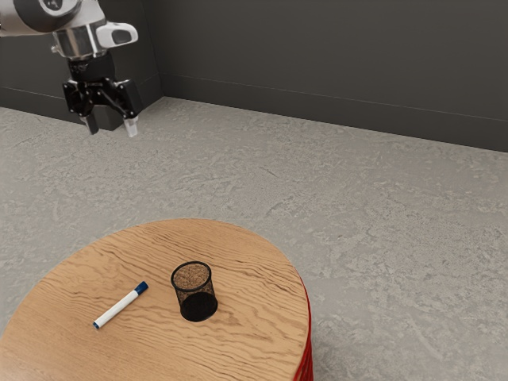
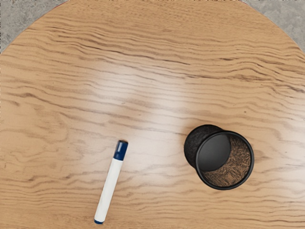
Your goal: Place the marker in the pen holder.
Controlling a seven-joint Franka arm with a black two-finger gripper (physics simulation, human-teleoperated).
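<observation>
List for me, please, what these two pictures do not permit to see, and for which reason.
- Writing tip of the marker: both views, hidden by the blue cap.
- Marker's underside: both views, turned to the table.
- Upper part of the arm: exterior view, cut off by the edges.
- Lower end of the table's red side: exterior view, cut off by the lower edge.

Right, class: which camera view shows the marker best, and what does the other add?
The wrist view: it looks down on the marker from closer, so the blue cap and white barrel stand out. The exterior view also shows it whole, but from farther off, lying beside the pen holder, cap end nearer it.
</observation>
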